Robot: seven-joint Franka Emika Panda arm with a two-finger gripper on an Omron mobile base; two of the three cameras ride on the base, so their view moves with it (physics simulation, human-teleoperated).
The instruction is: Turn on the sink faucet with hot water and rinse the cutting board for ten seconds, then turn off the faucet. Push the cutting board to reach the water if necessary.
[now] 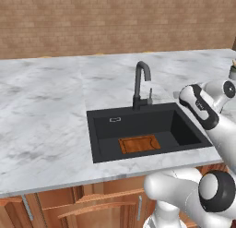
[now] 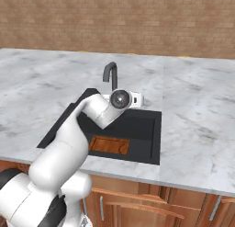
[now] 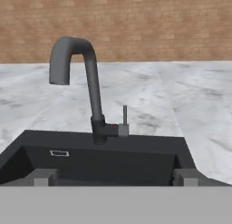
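Marble counter, brick wall behind. Our gripper [image 3: 116, 177] hangs released over the sink [image 1: 103, 151], aimed at the faucet [image 3: 93, 96] lever straight ahead, probably to switch it. Cutting board [image 1: 139, 143] lies below us, dry.

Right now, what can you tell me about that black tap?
The sink faucet is a tall matte black gooseneck standing upright on the sink's black back rim. Its curved spout hooks over the basin, and a small grey lever sticks up beside its base. No water runs from it, and nothing touches it.
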